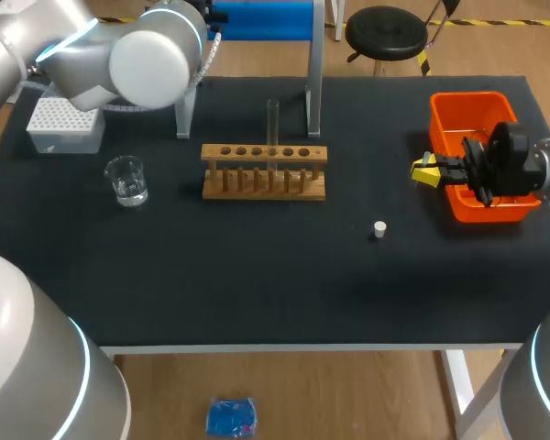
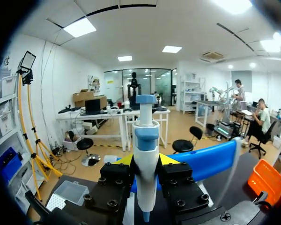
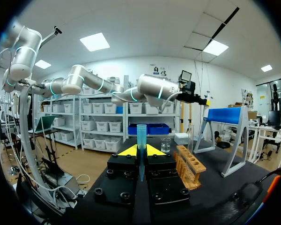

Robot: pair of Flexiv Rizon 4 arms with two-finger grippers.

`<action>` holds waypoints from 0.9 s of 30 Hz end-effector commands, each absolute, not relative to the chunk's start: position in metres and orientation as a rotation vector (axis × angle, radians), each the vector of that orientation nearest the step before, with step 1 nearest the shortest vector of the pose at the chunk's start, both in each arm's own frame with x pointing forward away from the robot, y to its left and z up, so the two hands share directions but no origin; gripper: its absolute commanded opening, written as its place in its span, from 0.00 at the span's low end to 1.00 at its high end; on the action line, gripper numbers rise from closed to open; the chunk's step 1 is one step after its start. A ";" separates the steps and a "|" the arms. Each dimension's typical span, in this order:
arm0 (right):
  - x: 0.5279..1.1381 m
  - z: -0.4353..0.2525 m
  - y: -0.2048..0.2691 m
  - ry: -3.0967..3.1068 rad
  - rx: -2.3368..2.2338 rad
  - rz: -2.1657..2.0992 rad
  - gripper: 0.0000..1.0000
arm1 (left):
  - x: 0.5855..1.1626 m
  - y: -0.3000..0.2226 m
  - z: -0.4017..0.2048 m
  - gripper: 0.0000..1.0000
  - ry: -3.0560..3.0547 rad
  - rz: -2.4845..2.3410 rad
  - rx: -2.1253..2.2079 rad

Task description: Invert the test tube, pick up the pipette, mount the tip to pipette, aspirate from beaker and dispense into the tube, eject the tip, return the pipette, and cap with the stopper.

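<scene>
Closest up, the left claw [image 2: 146, 161] is clamped on the white-and-blue pipette [image 2: 146, 136]. Both yellow tips press its body from either side, and the plunger end pokes up above the fingers. Just beyond the left claw runs the blue top bar of the metal-legged pipette stand [image 1: 313, 92], which sits at the back of the black tabletop [image 1: 257, 284].

Over to the right claw [image 1: 426, 171]: it hangs above the tabletop just beside the orange plastic bin [image 1: 481, 110]. The right wrist view shows it pinched together on a translucent blue pipette tip [image 3: 141, 136], whose wide end points up.

Centre stage, the wooden test-tube rack [image 1: 264, 171] stands in front of the stand. A clear glass test tube [image 1: 273, 119] is upright in one of its middle holes, mouth up. To the rack's left is the small glass beaker [image 1: 126, 181], with clear liquid in the bottom. Behind the beaker, under the left arm, is the white tip box [image 1: 64, 124].

The small white stopper [image 1: 379, 229] sits alone on the bare cloth. It is between rack and bin, towards the front edge and apart from both.
</scene>
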State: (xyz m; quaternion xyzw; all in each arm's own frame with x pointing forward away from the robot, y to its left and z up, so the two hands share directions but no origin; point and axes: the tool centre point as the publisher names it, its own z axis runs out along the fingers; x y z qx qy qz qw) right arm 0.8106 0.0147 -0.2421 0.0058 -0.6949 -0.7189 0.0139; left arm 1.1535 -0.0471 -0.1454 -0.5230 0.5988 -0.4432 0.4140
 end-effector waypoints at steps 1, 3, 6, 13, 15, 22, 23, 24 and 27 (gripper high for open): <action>0.811 -0.242 0.014 -2.163 0.020 -2.239 0.00 | 1.124 -0.033 -0.126 0.00 1.638 -1.177 -1.233; 0.811 -0.242 0.014 -2.163 0.020 -2.239 0.00 | 1.111 -0.034 -0.117 0.00 1.694 -1.221 -1.196; 0.811 -0.242 0.014 -2.163 0.020 -2.239 0.00 | 1.093 -0.030 -0.101 0.00 1.747 -1.261 -1.149; 0.811 -0.242 0.014 -2.163 0.020 -2.239 0.00 | 1.056 -0.042 -0.076 0.00 2.050 -1.315 -0.952; 0.811 -0.242 0.014 -2.163 0.020 -2.239 0.00 | 1.041 -0.048 -0.071 0.00 2.131 -1.377 -0.883; 0.811 -0.242 0.014 -2.163 0.020 -2.239 0.00 | 0.990 -0.065 -0.064 0.00 2.367 -1.468 -0.665; 0.811 -0.242 0.014 -2.163 0.020 -2.239 0.00 | 0.982 -0.066 -0.063 0.00 2.375 -1.477 -0.644; 0.811 -0.242 0.014 -2.163 0.020 -2.239 0.00 | 0.975 -0.066 -0.062 0.00 2.384 -1.486 -0.623; 0.811 -0.242 0.014 -2.163 0.020 -2.239 0.00 | 0.959 -0.066 -0.059 0.00 2.388 -1.513 -0.572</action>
